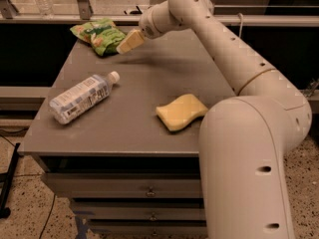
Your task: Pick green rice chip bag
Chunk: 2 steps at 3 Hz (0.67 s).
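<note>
The green rice chip bag (pixel 98 35), crinkly green with white lettering, lies at the far left corner of the grey table (pixel 144 78). My gripper (pixel 128 43) reaches in from the right on the long white arm. Its tan fingers (pixel 130 41) sit just to the right of the bag, close to or touching its right edge. The bag rests on the table, not lifted.
A clear plastic water bottle (pixel 82 97) lies on its side at the table's left. A yellow wavy sponge (pixel 181 111) lies at the front right, next to my arm's large base (pixel 249 168). Drawers sit below the tabletop. A rail runs behind the table.
</note>
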{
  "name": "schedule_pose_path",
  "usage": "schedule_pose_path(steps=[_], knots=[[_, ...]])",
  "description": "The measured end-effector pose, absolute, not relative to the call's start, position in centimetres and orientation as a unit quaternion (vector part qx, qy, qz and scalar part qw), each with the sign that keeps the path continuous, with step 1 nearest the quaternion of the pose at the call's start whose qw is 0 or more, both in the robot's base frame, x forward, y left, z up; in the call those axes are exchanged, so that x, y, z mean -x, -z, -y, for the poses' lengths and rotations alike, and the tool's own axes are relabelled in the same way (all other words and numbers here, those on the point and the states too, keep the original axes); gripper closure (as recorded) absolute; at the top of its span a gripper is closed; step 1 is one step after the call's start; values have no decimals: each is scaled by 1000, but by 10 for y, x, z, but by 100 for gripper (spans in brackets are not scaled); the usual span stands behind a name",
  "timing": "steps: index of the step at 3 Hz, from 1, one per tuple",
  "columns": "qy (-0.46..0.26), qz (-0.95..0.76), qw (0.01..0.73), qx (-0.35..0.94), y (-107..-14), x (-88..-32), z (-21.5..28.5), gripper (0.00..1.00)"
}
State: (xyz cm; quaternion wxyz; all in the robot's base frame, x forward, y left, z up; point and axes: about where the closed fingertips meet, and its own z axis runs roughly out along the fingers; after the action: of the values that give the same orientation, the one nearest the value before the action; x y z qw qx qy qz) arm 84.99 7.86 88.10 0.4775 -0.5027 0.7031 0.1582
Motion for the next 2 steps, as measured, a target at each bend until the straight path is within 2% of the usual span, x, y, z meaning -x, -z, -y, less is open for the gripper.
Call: schedule_pose_path(steps=[2], knots=[[-174, -693, 461, 527, -865, -857, -108, 0]])
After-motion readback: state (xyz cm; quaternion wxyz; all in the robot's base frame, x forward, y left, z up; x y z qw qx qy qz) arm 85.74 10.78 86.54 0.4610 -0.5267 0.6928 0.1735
